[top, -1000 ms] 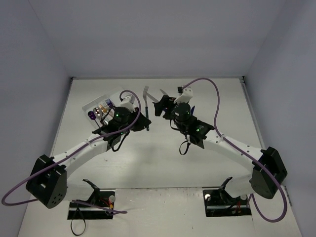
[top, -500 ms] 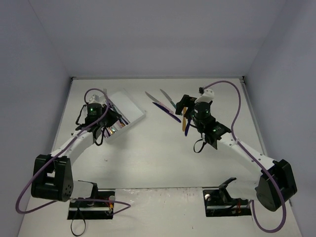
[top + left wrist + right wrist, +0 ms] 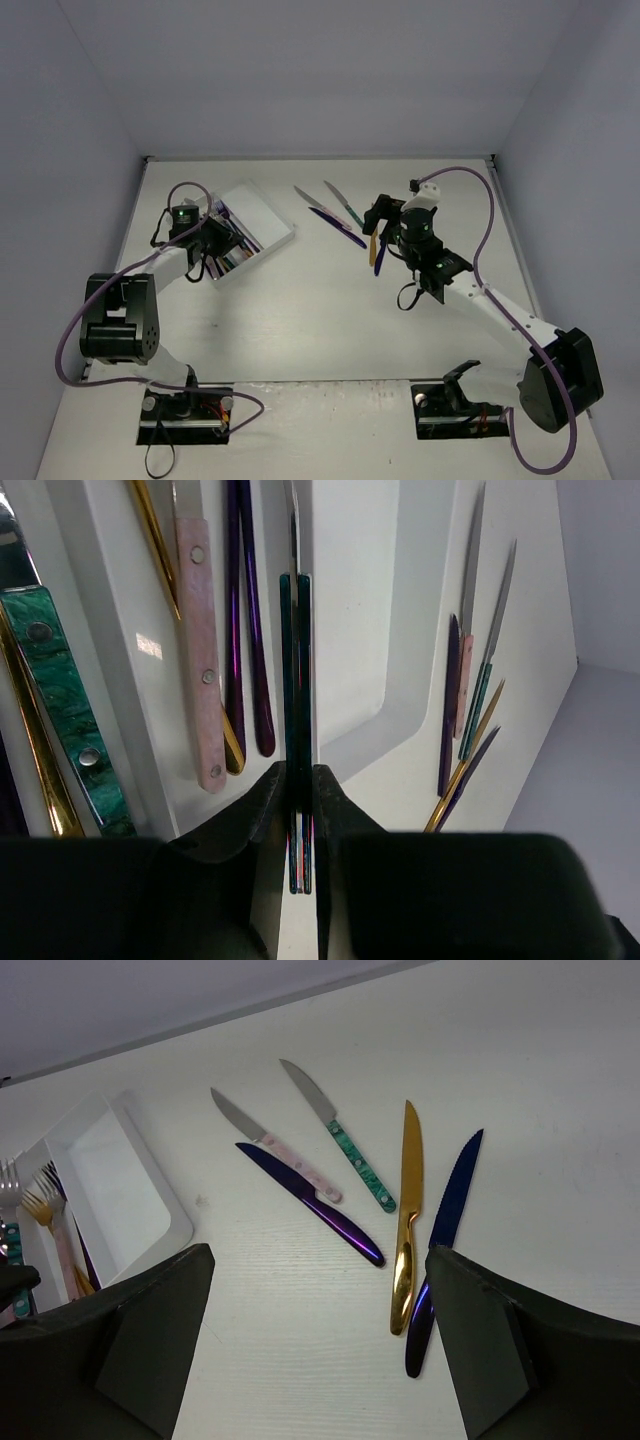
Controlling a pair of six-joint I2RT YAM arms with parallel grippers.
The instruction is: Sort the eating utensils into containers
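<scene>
A slim, glossy dark teal metal utensil (image 3: pixel 298 680), with a rainbow sheen at its near end, is pinched edge-on between the nearly closed black fingers of the left gripper (image 3: pixel 300 785). It runs along a divider ridge of the smooth white plastic tray (image 3: pixel 350 600); which kind of utensil it is cannot be told. In the tray's compartments lie two shiny purple handles (image 3: pixel 248 630), a pale pink riveted handle (image 3: pixel 200 650) and a green marbled riveted handle (image 3: pixel 60 690). On the matte white table (image 3: pixel 560 1110) five knives lie close together: pink-handled (image 3: pixel 275 1145), green-handled (image 3: pixel 340 1140), iridescent purple (image 3: pixel 310 1203), gold (image 3: pixel 408 1210) and dark blue (image 3: pixel 447 1240). The right gripper (image 3: pixel 318 1295) hangs above them, spread wide and empty.
</scene>
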